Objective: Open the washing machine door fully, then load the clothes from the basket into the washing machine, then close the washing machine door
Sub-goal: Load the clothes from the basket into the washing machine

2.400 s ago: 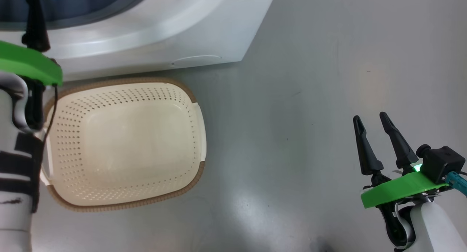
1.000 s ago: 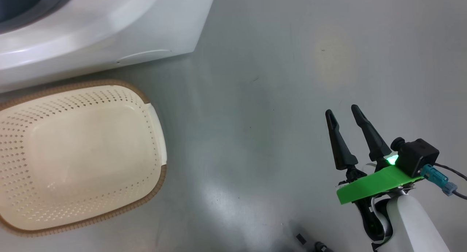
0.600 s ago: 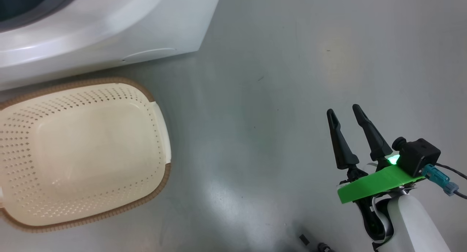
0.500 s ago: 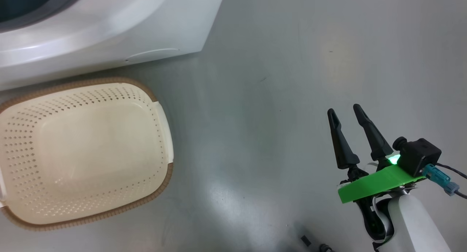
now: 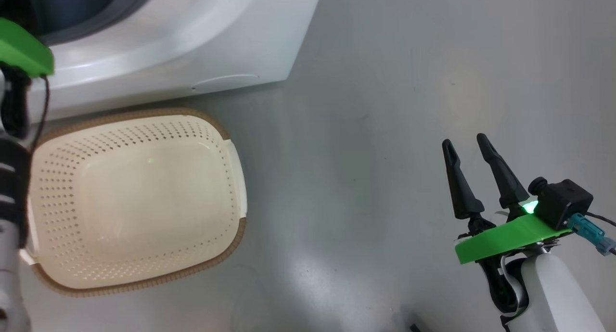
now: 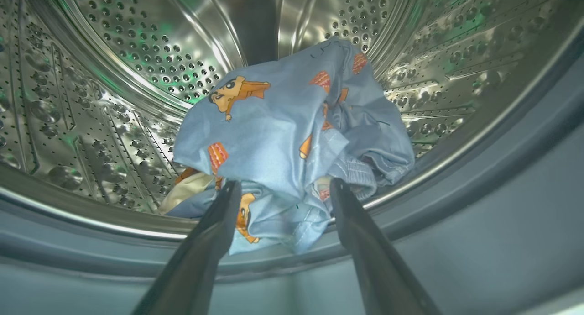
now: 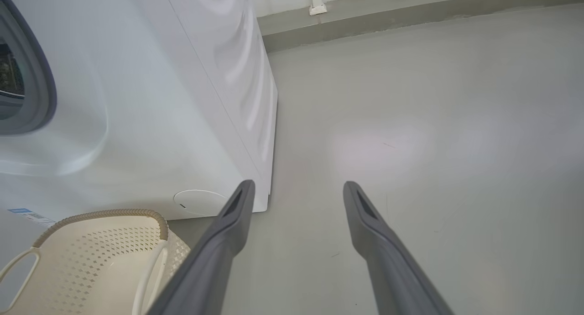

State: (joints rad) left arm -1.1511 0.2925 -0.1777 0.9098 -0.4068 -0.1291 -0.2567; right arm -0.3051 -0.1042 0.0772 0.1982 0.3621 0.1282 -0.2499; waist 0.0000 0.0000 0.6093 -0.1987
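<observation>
The whole head view is found shifted against the picture of half a second before, so the camera is taken to have moved, not the things; the washing machine [image 5: 192,48] and the basket [image 5: 231,236] are shown further to the right of that view, while the basket is still set on the floor [image 5: 385,106] just in front of the washing machine, below its round flap [image 5: 226,82], with nothing seen in it, as before.

A green bracket [image 5: 21,53] and a pale forearm [image 5: 9,202] of the left arm, not seen half a second before, are now shown at that view's left edge, against the washing machine's opening.

In the left wrist view the clothes [image 6: 283,137] are seen lying inside the washing machine, on the steel drum [image 6: 137,55] just behind the grey-blue gasket [image 6: 479,214]; the left gripper [image 6: 284,186] is held at the opening with its jaws spread wide, the tips drawn over the near edge of the fabric, and nothing is pinched.

The right gripper [image 5: 465,139] is kept over bare floor well to the right of the washing machine; its jaws are spread as in the earlier pictures, and nothing is held.
</observation>
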